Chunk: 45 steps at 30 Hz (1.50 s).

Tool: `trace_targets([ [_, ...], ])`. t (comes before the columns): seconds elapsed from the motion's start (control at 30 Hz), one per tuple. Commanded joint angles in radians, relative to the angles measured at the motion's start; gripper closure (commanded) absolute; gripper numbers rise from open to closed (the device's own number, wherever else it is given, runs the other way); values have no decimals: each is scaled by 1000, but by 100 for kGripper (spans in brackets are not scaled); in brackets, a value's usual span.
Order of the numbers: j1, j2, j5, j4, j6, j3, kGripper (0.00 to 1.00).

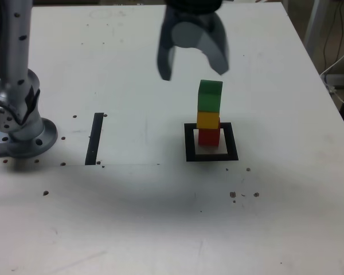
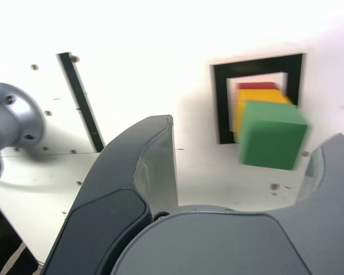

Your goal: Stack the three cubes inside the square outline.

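The jaws stand wide apart with nothing clamped between them. In the exterior view they hang above the stack, a little toward that view's left of it, and both tips are clear of the top cube.

Nearest to them is the green cube (image 1: pixel 210 96), the top of the stack. In the wrist view it sits ahead of the opening, nearer one jaw than the other, and no contact with either shows. Under it is the yellow cube (image 1: pixel 207 120), and under that the red cube (image 1: pixel 208 137), which stands on the desk (image 1: pixel 132 217) inside the black square outline (image 1: pixel 233 150). The red cube is within the frame, with some of the white centre showing around it.

All three cubes are stacked, so the job looks essentially done. The column is not perfectly true: a sliver of red shows beside the yellow cube toward the exterior view's right, so the layers are slightly offset, though the stack is standing. What seems left is only to draw the arm away without a tip brushing the green cube, since a knock there could topple the column.

Farther out, toward the exterior view's left, the straight black strip (image 1: pixel 94 139) lies well apart from the outline.
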Motion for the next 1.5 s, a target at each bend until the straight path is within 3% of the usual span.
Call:
trace_targets([
  [0.0,2,-37,2,25,-13,44,0],
  [0.2,2,-131,5,1,-68,237,0],
  [0.5,2,-252,-8,-115,-128,531,0],
  [0.83,2,-283,-65,-303,-133,756,0],
  [1.13,2,-276,-96,-449,-133,890,0],
  [1.47,-5,-279,-111,-473,-133,909,0],
])
